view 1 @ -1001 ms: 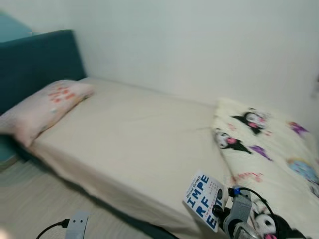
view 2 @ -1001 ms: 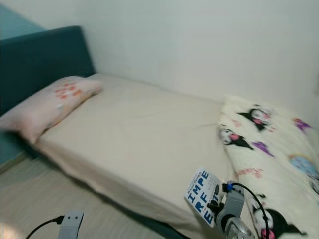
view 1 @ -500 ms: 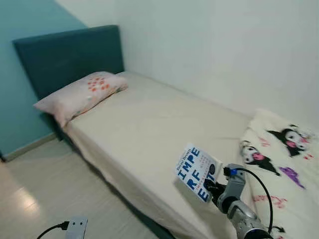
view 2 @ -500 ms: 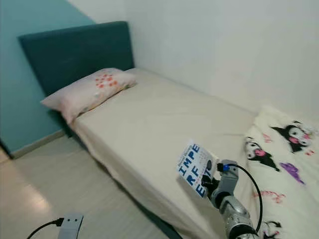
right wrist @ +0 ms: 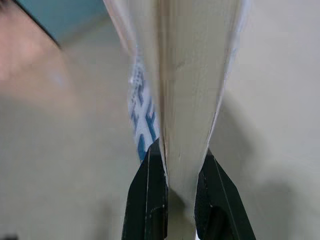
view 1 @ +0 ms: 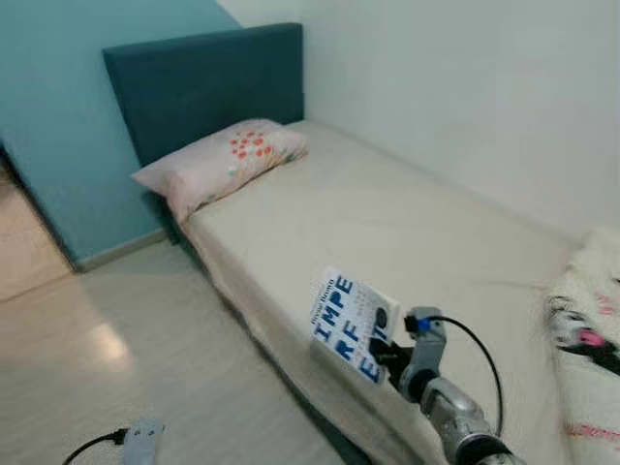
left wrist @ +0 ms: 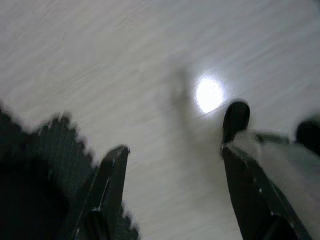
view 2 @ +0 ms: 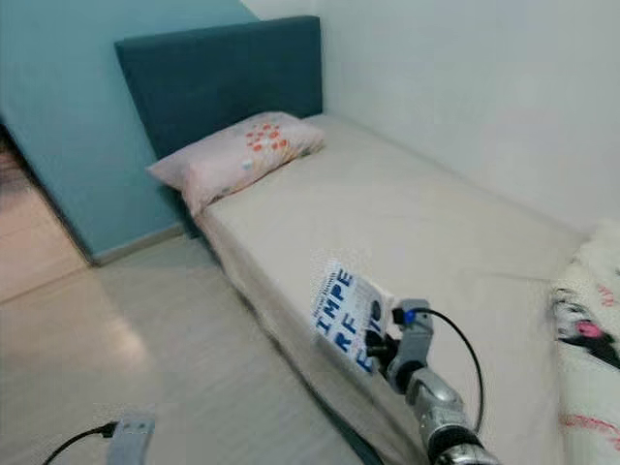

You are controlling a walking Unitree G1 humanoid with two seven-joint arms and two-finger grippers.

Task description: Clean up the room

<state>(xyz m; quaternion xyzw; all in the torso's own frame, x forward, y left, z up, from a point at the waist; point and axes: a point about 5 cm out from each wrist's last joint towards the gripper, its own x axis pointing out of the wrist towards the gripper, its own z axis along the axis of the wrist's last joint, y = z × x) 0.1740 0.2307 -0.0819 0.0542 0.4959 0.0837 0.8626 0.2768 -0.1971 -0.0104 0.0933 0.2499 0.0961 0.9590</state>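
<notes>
Book (view 1: 351, 325) lettered "IMPE", right gripper (right wrist: 172, 172) clamping

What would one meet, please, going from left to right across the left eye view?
Part of the left arm with its cable → pillow → book held in the right gripper → patterned blanket at the right edge.

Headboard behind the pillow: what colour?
Dark teal headboard, deeper than the lighter turquoise wall beside it. Clearest in the left eye view.
</notes>
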